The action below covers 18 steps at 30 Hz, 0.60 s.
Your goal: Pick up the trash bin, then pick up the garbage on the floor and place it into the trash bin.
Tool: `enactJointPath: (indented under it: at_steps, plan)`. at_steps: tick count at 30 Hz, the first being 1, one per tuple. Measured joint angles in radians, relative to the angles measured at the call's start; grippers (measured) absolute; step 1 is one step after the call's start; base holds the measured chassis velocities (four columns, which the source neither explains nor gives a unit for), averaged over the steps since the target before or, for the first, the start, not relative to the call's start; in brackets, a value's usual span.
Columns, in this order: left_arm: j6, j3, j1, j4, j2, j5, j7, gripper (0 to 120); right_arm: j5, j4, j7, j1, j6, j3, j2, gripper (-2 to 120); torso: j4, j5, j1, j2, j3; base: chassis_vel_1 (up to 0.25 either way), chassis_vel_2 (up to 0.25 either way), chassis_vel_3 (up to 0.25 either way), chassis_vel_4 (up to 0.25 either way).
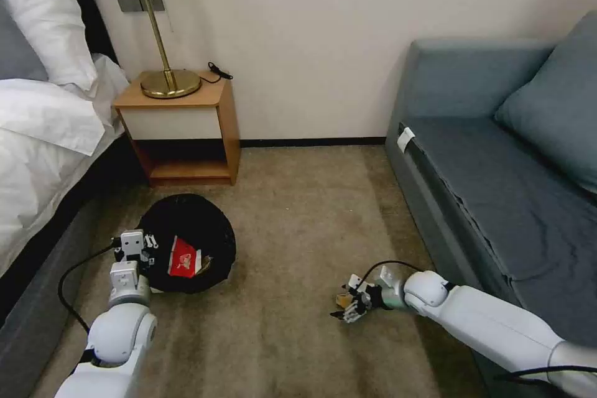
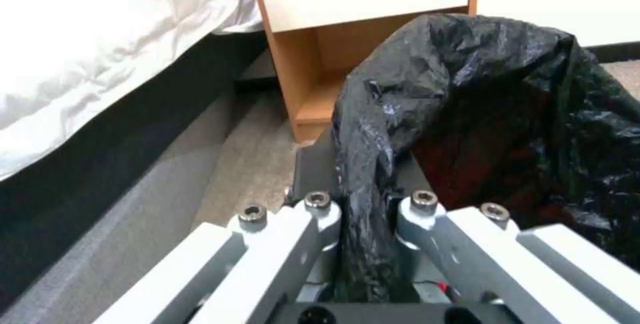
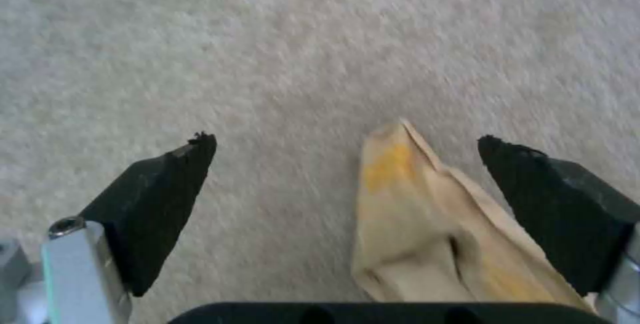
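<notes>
No legible text, brand, number or sign is recorded. White markings are seen on the red-and-white paper scrap (image 1: 183, 259) lying inside the trash bin (image 1: 219, 233), but they cannot be read. A small white tag (image 1: 405, 138) is noted on the sofa (image 1: 472, 161) edge; nothing on it can be read.

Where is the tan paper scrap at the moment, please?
The tan paper scrap lies on the carpet between the open fingers of the right hand, in front of the sofa on the robot's right.
</notes>
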Motion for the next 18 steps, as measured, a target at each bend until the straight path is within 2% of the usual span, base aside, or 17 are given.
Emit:
enactJointPath:
  at_steps: [7, 18]
  plan:
    - [0.010, 0.001, -0.001, -0.014, 0.005, 0.002, 0.001, 4, -0.026, -0.037, -0.016, -0.017, 0.011, 0.024, -0.002, 100, 0.0001, 0.0001, 0.000, 0.000, 0.000, 0.000, 0.000, 0.000, 0.000]
    - [0.013, 0.006, -0.002, -0.018, 0.003, 0.012, 0.002, 4, -0.092, -0.169, -0.071, -0.030, 0.040, 0.066, 0.033, 99, 0.0001, -0.0001, 0.000, 0.000, 0.000, 0.000, 0.000, 0.000, 0.000]
